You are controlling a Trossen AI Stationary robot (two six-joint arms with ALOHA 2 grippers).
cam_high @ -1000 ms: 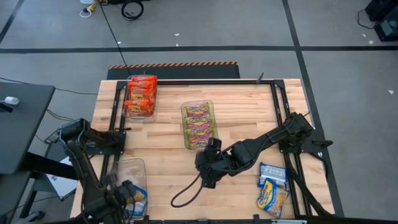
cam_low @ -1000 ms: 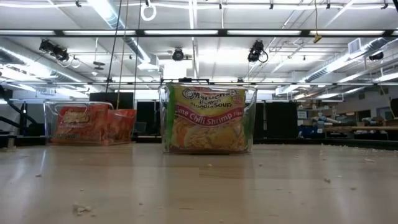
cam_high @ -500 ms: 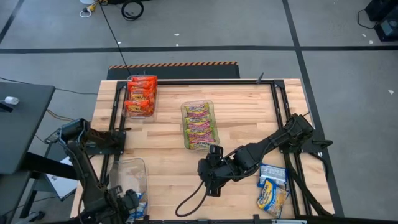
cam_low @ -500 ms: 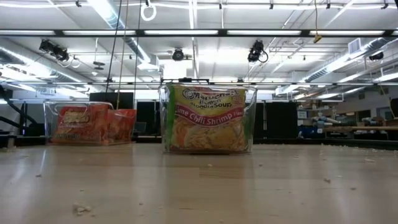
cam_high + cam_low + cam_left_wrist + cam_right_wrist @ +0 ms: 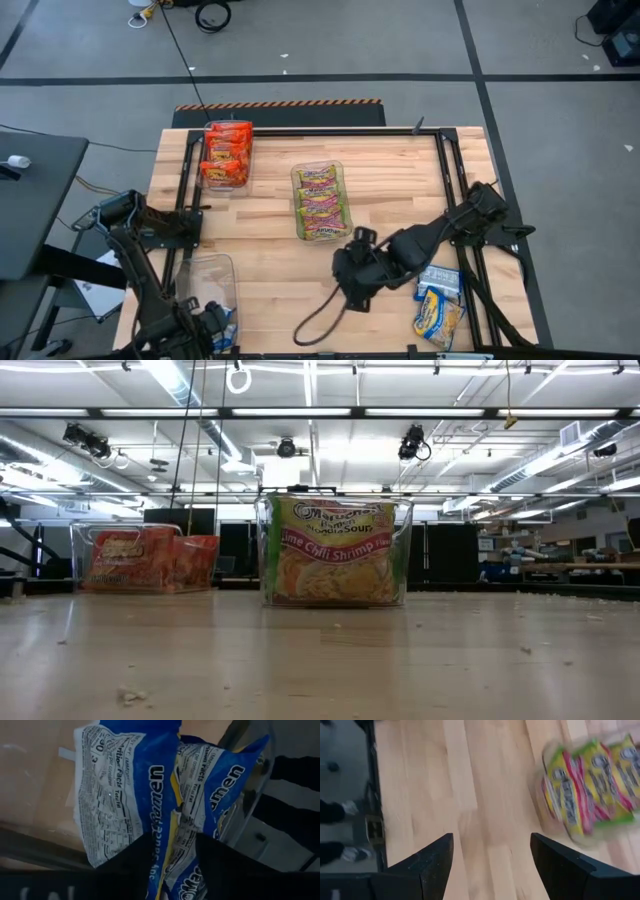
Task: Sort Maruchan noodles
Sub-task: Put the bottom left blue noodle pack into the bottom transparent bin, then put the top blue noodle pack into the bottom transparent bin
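Since a second ago, right gripper has slid from the yellow-pink-green packet bin toward the loose blue-yellow-white crinkly plastic ramen packets, fingers spread, empty. Left gripper straddles binned blue packets; grip unclear. Light, floppy, slippery, so pinch an edge.

The middle bin sits at the table's centre. Behind and left of it stands another bin; nearer and left, a third bin; nearer and right, loose packets.
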